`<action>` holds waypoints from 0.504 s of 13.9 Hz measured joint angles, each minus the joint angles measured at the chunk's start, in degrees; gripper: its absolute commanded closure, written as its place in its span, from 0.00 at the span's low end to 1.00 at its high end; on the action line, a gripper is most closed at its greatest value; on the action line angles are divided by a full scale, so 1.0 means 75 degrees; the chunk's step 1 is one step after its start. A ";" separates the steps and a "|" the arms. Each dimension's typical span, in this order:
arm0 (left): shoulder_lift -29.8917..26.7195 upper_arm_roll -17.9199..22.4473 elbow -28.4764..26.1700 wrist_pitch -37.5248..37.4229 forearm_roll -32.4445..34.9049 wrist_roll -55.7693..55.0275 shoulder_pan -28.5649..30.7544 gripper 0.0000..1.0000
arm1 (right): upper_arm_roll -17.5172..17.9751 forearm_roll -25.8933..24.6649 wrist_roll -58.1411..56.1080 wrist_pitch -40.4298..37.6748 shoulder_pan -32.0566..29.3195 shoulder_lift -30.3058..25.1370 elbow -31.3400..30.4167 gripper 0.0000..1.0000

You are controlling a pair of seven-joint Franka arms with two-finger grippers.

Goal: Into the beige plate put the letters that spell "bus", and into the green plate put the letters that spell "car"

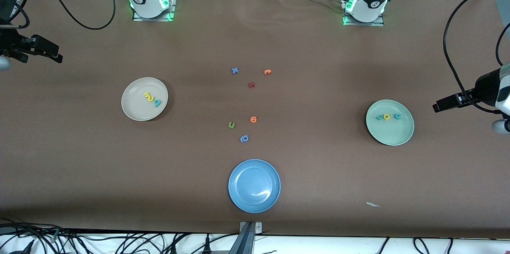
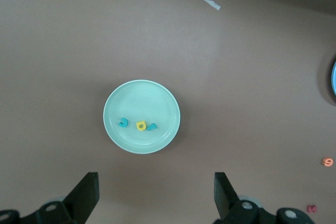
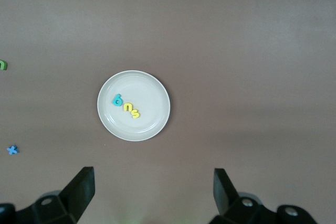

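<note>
The beige plate (image 1: 135, 106) (image 3: 142, 85) lies toward the right arm's end of the table. In it are a yellow "s" (image 1: 147, 95) (image 3: 136, 113), a yellow "u" (image 1: 152, 98) (image 3: 127, 107) and a teal "b" (image 1: 157, 103) (image 3: 117, 99). The green plate (image 1: 392, 134) (image 2: 142, 98) lies toward the left arm's end and holds a teal "c" (image 1: 397, 116) (image 2: 123, 123), a yellow "a" (image 1: 386, 117) (image 2: 140, 125) and a teal "r" (image 1: 379, 117) (image 2: 152, 127). My left gripper (image 1: 438, 106) (image 2: 156, 190) hangs high and open beside the green plate, holding nothing. My right gripper (image 1: 55, 53) (image 3: 152, 184) hangs high, open and empty, off the beige plate.
A blue plate (image 1: 254, 185) sits mid-table, nearest the front camera. Loose letters lie in the middle: a blue x (image 1: 234, 71), two orange ones (image 1: 267, 72) (image 1: 253, 119), a dark red one (image 1: 251, 84), a green one (image 1: 231, 125) and a periwinkle one (image 1: 244, 138). A paper scrap (image 1: 372, 204) lies nearer the camera than the green plate.
</note>
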 measured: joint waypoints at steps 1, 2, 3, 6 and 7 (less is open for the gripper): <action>-0.0129 0.0002 -0.0255 0.0150 0.0000 0.0102 -0.0003 0.01 | 0.0024 0.0000 0.0040 -0.0006 0.0000 0.0000 0.0006 0.00; -0.0210 0.0014 -0.0401 0.0207 0.0000 0.0221 0.0001 0.00 | 0.0034 0.0000 0.0066 -0.0009 0.0000 0.0000 0.0013 0.00; -0.0250 0.0039 -0.0469 0.0222 0.0000 0.0414 0.0004 0.00 | 0.0035 0.0000 0.0076 -0.0010 0.0000 0.0000 0.0019 0.00; -0.0282 0.0085 -0.0507 0.0222 0.0000 0.0841 0.0004 0.00 | 0.0036 0.0000 0.0077 -0.0010 0.0000 0.0000 0.0022 0.00; -0.0287 0.0085 -0.0507 0.0222 0.0000 0.0885 0.0003 0.00 | 0.0036 0.0000 0.0077 -0.0010 0.0000 0.0001 0.0022 0.00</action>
